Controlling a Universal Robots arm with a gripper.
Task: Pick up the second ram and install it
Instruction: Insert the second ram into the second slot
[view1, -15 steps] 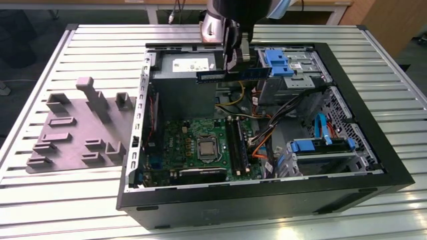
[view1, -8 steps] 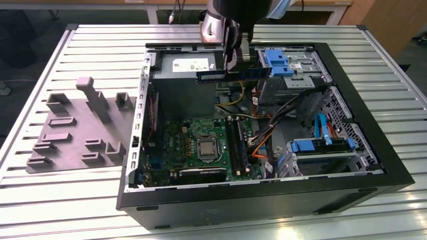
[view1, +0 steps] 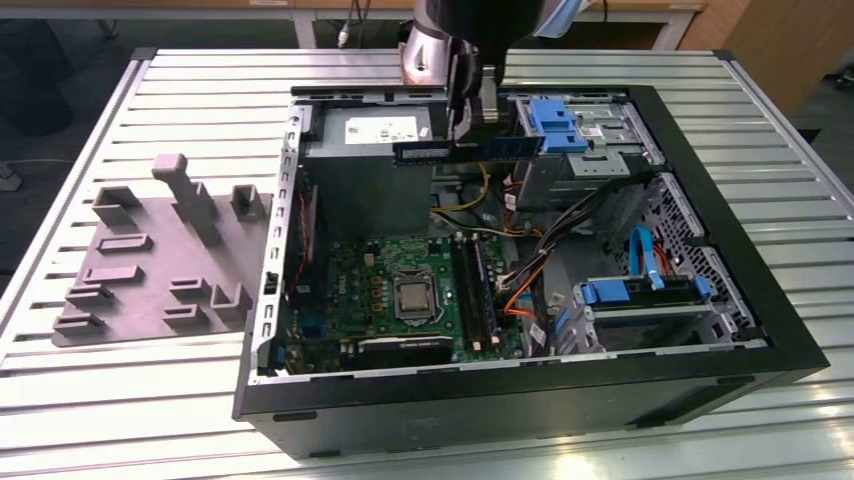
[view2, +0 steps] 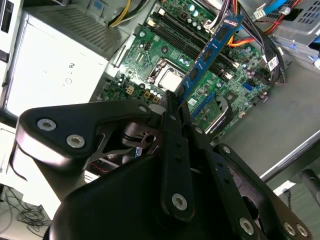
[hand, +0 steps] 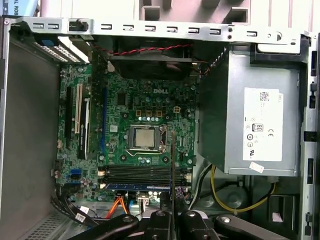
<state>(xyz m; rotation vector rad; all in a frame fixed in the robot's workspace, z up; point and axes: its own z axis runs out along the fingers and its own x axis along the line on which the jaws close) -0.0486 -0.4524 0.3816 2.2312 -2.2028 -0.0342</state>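
Ram number two, the second ram (view1: 470, 149), hangs in the air above the open computer case (view1: 747, 300), pinched edge-on between the closed fingers of the gripper (view1: 470, 128), which clamp it near its middle so both ends stick out level to either side in the exterior view. That view also takes in the slatted metal table (view1: 160, 400) and, on the exterior view's left of the case, the grey fixture plate (view1: 147, 270) with its raised blocks, well apart from the arm. Inside the case it shows the green motherboard (view1: 367, 290), the silver power supply (view1: 374, 130) just below the held stick, and blue drive brackets (view1: 558, 122) on the exterior view's right. The second wrist view shows the stick's face (view2: 210, 50) instead: blue-green with a row of black chips, rising from the black fingers (view2: 172, 150) over the board. The first wrist view looks straight down the stick's thin edge (hand: 172, 165), which lies across the long memory sockets (hand: 142, 172) below the processor (hand: 145, 136).
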